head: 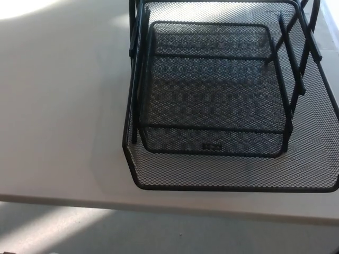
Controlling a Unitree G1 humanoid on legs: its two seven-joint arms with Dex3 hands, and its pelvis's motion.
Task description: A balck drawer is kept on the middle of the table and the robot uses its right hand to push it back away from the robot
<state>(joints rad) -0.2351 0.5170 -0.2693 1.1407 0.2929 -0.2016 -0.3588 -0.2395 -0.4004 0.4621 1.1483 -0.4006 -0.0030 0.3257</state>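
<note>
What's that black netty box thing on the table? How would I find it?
Look at the white table, then toward its right side near the front edge. The black mesh drawer sits there, a wire tray with a smaller mesh tray stacked above it. It is the only dark, see-through thing on the pale tabletop.

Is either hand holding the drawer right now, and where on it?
Nothing shows as held. Neither robot hand is in view; the black mesh drawer sits untouched on the table.

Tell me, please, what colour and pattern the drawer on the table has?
The drawer is black wire mesh with a fine diamond pattern, seen in the head view.
</note>
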